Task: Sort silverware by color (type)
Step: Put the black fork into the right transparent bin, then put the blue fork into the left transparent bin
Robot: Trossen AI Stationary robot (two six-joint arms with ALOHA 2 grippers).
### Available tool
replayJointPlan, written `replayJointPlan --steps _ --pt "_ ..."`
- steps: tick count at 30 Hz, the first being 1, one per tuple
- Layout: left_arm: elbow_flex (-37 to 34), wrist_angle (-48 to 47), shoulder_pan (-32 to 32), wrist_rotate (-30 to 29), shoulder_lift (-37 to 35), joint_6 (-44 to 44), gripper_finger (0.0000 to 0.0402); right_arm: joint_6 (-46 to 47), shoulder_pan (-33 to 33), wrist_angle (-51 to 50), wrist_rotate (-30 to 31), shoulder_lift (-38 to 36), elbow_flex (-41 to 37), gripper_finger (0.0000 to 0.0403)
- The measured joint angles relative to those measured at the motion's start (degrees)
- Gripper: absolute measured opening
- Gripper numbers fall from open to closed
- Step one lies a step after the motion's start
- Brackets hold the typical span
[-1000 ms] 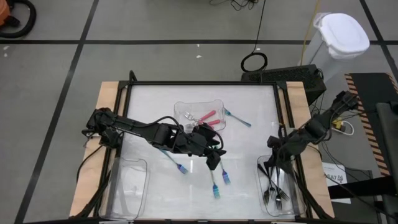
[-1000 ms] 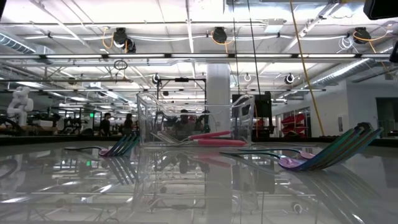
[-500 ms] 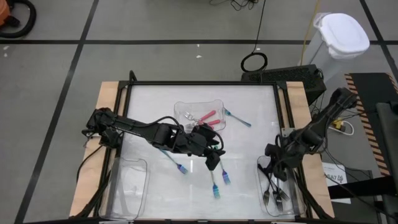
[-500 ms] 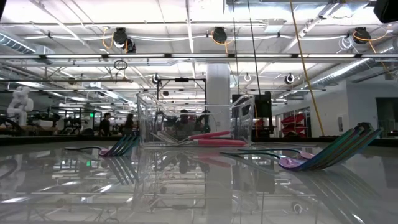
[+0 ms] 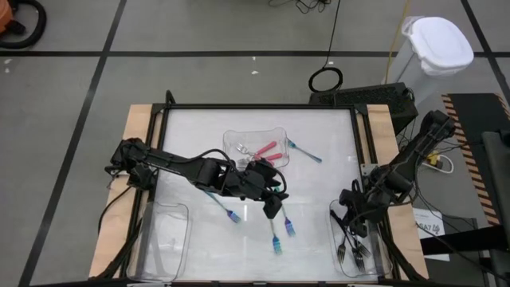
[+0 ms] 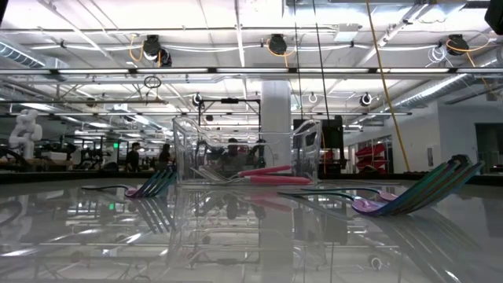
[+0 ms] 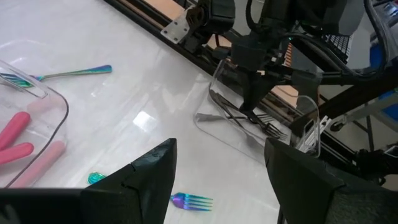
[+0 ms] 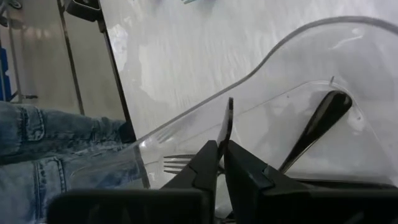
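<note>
from above: left gripper (image 5: 272,209) hovering mid-table with fingers spread, empty, over teal-handled forks (image 5: 277,237); pink-handled pieces (image 5: 267,151) lying in the centre tray (image 5: 233,139); right gripper (image 5: 356,226) poised over the right tray (image 5: 335,239) holding grey forks (image 5: 351,252). at table level: pink handles inside the clear tray, teal forks on both sides. left wrist: fingers (image 7: 152,177) wide, one fork between them. right wrist: fingers (image 8: 239,171) nearly together, pinching a thin grey utensil (image 8: 226,124) above the tray.

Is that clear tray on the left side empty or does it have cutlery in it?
Empty: from above, the near-left tray shows only bare plastic, while the near-right tray holds dark forks.
</note>
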Motion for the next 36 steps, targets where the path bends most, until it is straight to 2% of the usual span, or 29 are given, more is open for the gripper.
replayJointPlan --steps 5,14,19,26,36 --pt "0.0 0.0 0.0 0.45 0.0 -0.02 0.0242 0.84 0.11 -0.22 -0.09 0.0 0.0 0.0036" --pt "0.0 -0.17 0.0 0.45 0.0 0.04 0.0242 6.3 0.11 -2.95 -1.94 0.0 0.0 0.0133" --pt "0.0 -0.35 0.0 0.45 0.0 0.07 0.0242 7.52 0.09 -0.97 -2.41 -0.04 0.0 0.0166" --pt "0.0 -0.67 0.0 0.45 0.0 0.0 0.0242 10.69 0.09 2.52 -3.63 -0.04 0.11 0.0169" --pt "0.0 -1.86 0.43 0.99 0.0 0.13 0.0242 11.8 0.09 -1.01 -4.85 -0.07 6.72 0.0167"
